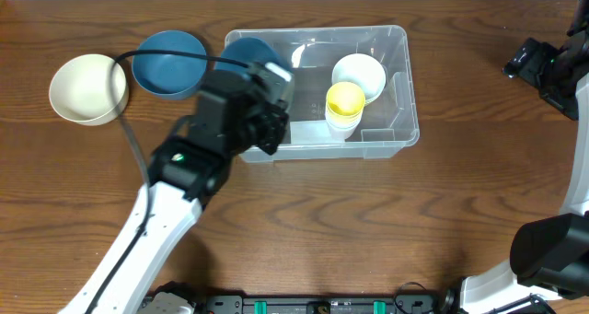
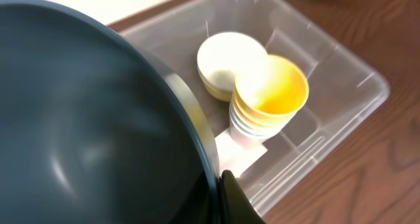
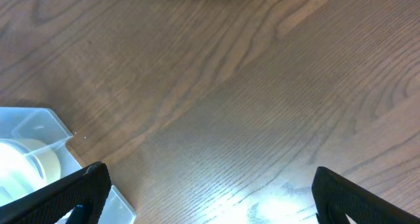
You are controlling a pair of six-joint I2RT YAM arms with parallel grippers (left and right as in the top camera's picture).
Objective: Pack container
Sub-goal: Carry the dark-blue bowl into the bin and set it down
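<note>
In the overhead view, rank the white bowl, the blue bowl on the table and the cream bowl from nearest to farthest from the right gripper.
1. White bowl, inside the container, nearest the right gripper.
2. Blue bowl on the table, just left of the container.
3. Cream bowl, far left.

Left arm (image 1: 156, 233) showed white links, black joints, a tiny green light (image 1: 178, 155) and a looping black cable (image 1: 127, 130); right gripper (image 3: 210, 175) wore matte black fingers (image 3: 88, 191).
</note>
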